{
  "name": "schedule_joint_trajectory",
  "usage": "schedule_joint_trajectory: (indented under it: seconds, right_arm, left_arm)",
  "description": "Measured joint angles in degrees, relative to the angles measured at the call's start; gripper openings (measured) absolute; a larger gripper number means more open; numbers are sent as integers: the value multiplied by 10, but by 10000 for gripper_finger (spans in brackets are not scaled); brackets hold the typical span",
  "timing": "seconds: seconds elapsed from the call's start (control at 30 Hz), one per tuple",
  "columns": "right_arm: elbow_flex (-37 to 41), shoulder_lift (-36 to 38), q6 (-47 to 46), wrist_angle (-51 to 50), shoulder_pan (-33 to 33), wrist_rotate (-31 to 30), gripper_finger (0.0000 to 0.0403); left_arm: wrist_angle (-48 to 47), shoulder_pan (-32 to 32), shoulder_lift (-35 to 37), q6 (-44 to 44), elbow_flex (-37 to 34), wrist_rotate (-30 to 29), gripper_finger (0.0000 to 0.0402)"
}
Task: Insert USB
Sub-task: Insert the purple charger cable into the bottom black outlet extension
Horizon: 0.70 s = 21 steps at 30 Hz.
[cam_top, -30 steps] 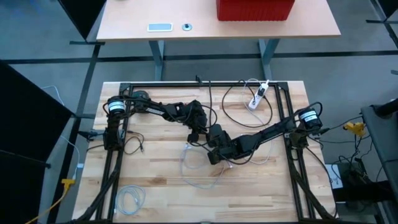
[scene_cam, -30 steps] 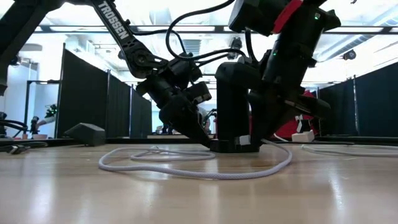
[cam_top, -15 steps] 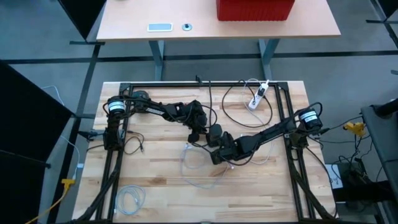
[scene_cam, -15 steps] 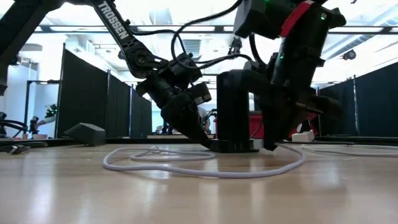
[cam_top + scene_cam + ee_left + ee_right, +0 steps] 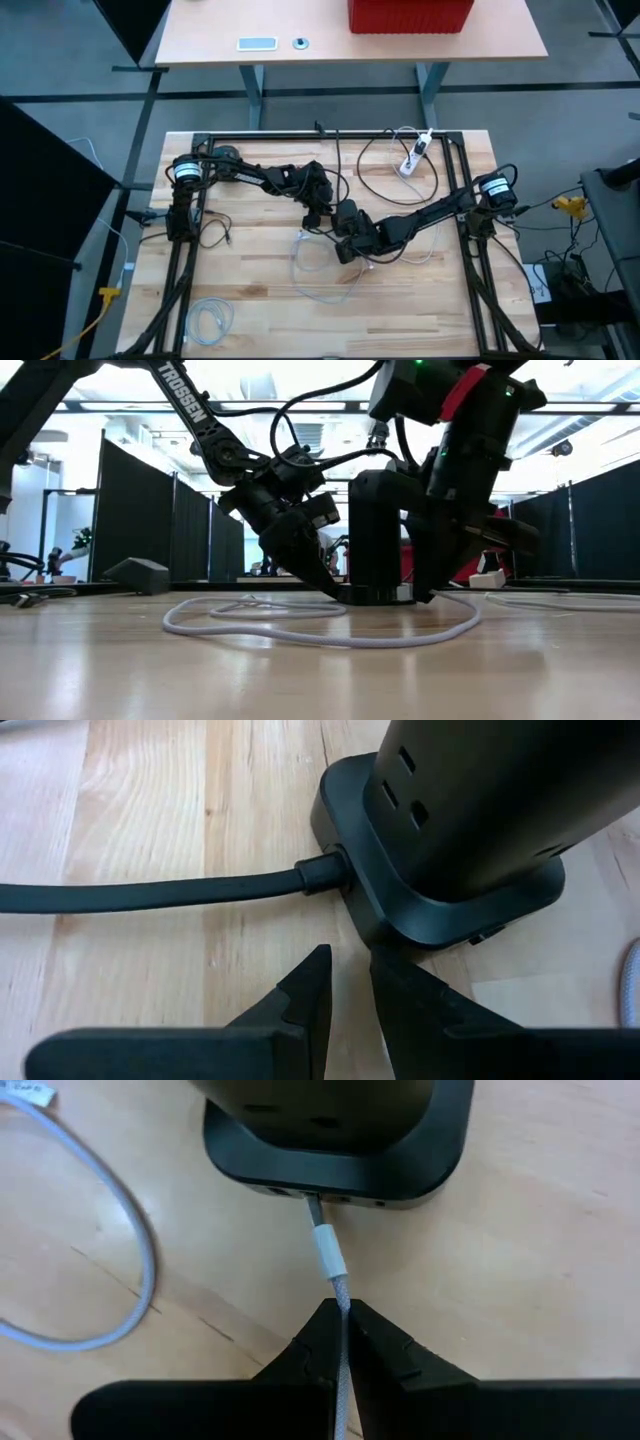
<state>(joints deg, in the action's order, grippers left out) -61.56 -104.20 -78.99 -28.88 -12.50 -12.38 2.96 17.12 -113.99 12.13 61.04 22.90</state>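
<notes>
A black charging tower point(image 5: 346, 212) stands upright mid-table on its wider base point(image 5: 440, 910), with its black cord point(image 5: 150, 895) running off along the wood. My right gripper point(image 5: 343, 1315) is shut on a white braided USB cable point(image 5: 300, 638). The cable's plug point(image 5: 328, 1250) points into a port low on the base point(image 5: 313, 1202). My left gripper point(image 5: 350, 970) slants down at the base's other side, next to the cord's entry. Its fingers are a narrow gap apart with nothing between them. My right gripper pinches the white cable point(image 5: 343, 1302) between its two fingertips, a short way behind the plug, and lies along the cable. It slants steeply down toward the tower's base. The plug's metal tip point(image 5: 315, 1210) meets the port and the plug sits just off the wood. My left gripper has one fingertip point(image 5: 385, 960) right at the base's rim; whether it touches, I cannot tell.
The cable's slack lies in loose loops point(image 5: 310, 275) on the wood nearer the front edge. A white power strip point(image 5: 412, 157) with black cords lies at the far right. A coiled white cable point(image 5: 210, 318) rests near the front left corner. Black frame rails point(image 5: 470, 260) run along the table's sides.
My right gripper has rocked slightly sideways at the tower's base and come partway back, staying shut on the cable. The cable's loop on the table swung a little with it. The tower and my left gripper have kept their places.
</notes>
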Motion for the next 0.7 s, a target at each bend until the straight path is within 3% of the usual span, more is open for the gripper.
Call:
schedule_joint_trajectory:
  seconds: [0.7]
  right_arm:
    - [-18,0,-22,5,4,-23,0]
  left_arm:
    - [-5,-2,1,-53,0,-25,64]
